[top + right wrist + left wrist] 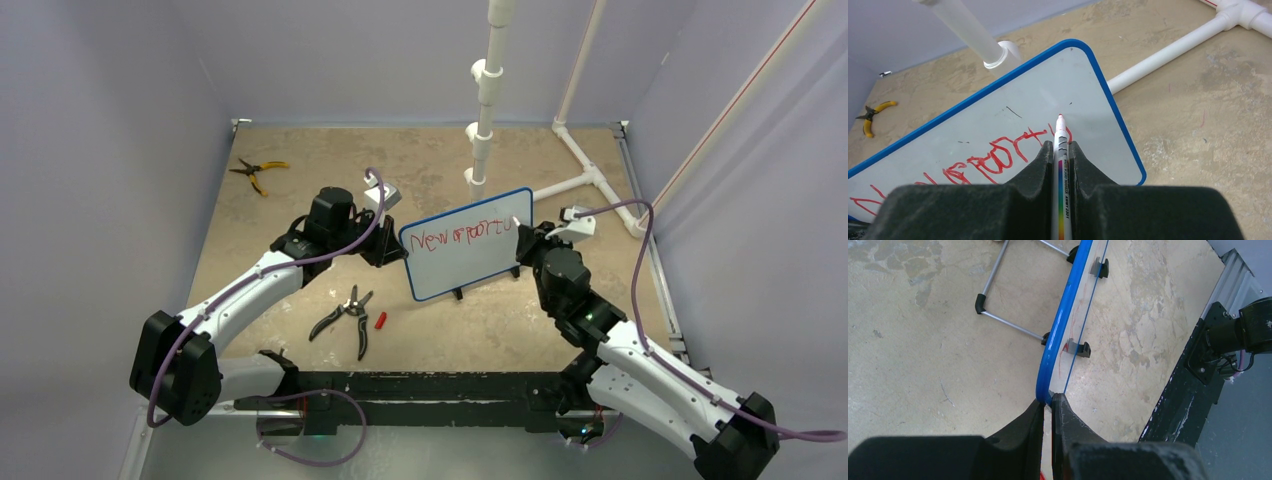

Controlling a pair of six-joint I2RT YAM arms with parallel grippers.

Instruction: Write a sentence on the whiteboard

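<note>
The whiteboard (470, 262) with its blue frame stands upright on black feet at the table's middle. Red lettering, the sentence (462, 236), runs in one row along its upper part; it also shows in the right wrist view (978, 165). My left gripper (388, 250) is shut on the board's left edge (1050, 370). My right gripper (522, 243) is shut on a white marker (1062, 170) with a rainbow stripe. Its red tip (1060, 116) sits at the board's face (1083, 85), just past the last letter, near the right edge.
Black-handled pliers (345, 318) and a small red cap (380, 320) lie in front of the board. Yellow-handled pliers (256, 172) lie at the far left. A white pipe stand (485, 110) with floor pipes (590, 175) rises behind the board. The board's wire stand (1008, 322) is behind it.
</note>
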